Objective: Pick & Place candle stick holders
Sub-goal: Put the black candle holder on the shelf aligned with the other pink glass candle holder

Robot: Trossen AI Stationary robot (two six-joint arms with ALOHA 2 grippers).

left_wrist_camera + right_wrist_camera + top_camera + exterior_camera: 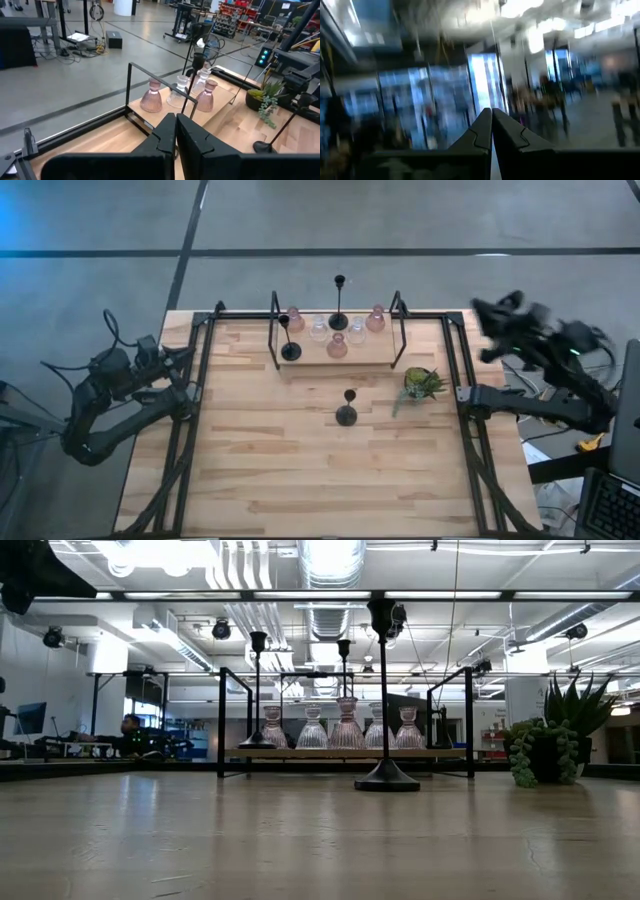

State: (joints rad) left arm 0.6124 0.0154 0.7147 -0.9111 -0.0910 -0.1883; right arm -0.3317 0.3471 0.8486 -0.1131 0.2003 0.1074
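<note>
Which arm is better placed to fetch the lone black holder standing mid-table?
Probably right. The black holder stands right of centre near the plant, though the right gripper is raised off-table; the left gripper waits at the left edge.

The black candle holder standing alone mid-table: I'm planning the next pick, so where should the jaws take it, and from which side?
Grip the thin stem of the black candle holder, probably from above or from the open near side. It stands upright on a wide round base, clear of the tray and with the plant off to its right. The stem is the only narrow part; the base is too flat.
</note>
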